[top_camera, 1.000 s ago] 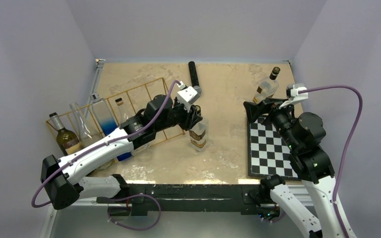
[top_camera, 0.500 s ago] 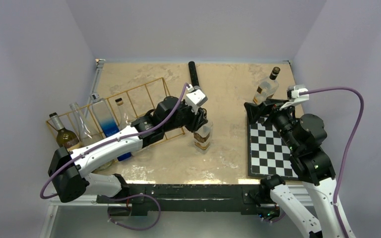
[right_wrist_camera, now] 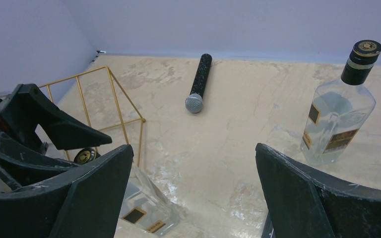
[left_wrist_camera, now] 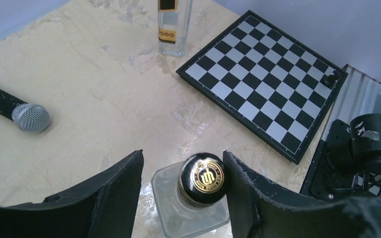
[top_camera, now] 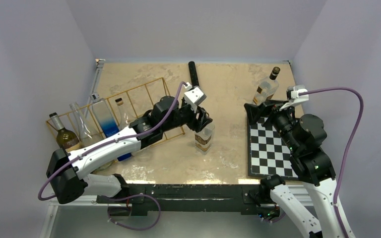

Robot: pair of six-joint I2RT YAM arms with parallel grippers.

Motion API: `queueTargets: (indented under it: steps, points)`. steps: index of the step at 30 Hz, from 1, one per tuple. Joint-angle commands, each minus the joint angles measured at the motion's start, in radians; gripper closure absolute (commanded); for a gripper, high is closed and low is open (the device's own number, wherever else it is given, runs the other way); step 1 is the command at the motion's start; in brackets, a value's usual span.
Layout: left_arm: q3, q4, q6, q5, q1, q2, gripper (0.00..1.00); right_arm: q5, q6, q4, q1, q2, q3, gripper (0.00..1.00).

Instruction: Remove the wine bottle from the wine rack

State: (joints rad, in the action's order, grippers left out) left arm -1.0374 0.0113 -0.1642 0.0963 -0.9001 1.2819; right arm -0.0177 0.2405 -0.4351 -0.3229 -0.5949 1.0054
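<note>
The gold wire wine rack (top_camera: 144, 88) stands at the left and holds several bottles; its corner shows in the right wrist view (right_wrist_camera: 124, 119). A clear square bottle with a black cap (top_camera: 204, 138) stands upright on the table just right of the rack. My left gripper (top_camera: 202, 121) is above it, open. In the left wrist view the cap (left_wrist_camera: 202, 178) sits between the jaws of the left gripper (left_wrist_camera: 182, 158), against the right finger, with a gap to the left finger. My right gripper (top_camera: 252, 110) is open and empty over the chessboard's far edge, and it also shows in the right wrist view (right_wrist_camera: 193, 148).
In the rack are a green wine bottle (top_camera: 64, 136), a clear bottle (top_camera: 82, 124) and a blue-filled bottle (top_camera: 104, 119). A chessboard (top_camera: 270, 148) lies at the right. Another clear bottle (top_camera: 267, 88) stands behind it. A microphone (top_camera: 194, 74) lies at the back.
My left gripper carried the clear bottle a little to the right and its jaws have opened off the neck. The right arm has hardly moved.
</note>
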Motion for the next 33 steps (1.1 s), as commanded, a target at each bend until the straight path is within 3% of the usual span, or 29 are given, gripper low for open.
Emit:
queueTargets:
  steps: [1, 7, 11, 14, 19, 23, 28, 33]
  points:
    - [-0.016, -0.098, -0.006, -0.028, -0.006, -0.061, 0.3, -0.012, -0.02, 0.005, -0.004, 0.009, -0.005, 0.01]
    - [-0.069, -0.039, -0.019, -0.064, -0.005, -0.083, 0.11, -0.232, -0.031, 0.005, -0.004, -0.005, 0.015, 0.01]
    - [-0.125, 0.006, -0.04, -0.09, -0.005, -0.123, 0.08, -0.398, 0.028, 0.026, -0.005, -0.048, 0.025, 0.02]
    - [-0.225, 0.132, -0.076, -0.208, -0.003, -0.136, 0.04, -0.469, 0.075, 0.108, -0.009, -0.067, -0.022, 0.03]
    - [-0.368, 0.349, -0.089, -0.357, 0.013, -0.143, 0.01, -0.48, 0.108, 0.159, -0.048, -0.112, -0.035, 0.05]
    - [-0.435, 0.519, -0.137, -0.448, 0.08, -0.168, 0.01, -0.387, 0.047, 0.111, -0.182, -0.169, 0.001, 0.06]
    - [-0.341, 0.619, -0.226, -0.401, 0.261, -0.274, 0.01, -0.231, -0.007, 0.058, -0.271, -0.217, 0.02, 0.07]
    - [-0.222, 0.649, -0.167, -0.538, 0.291, -0.369, 0.01, -0.148, -0.038, -0.024, -0.327, -0.297, 0.069, 0.14]
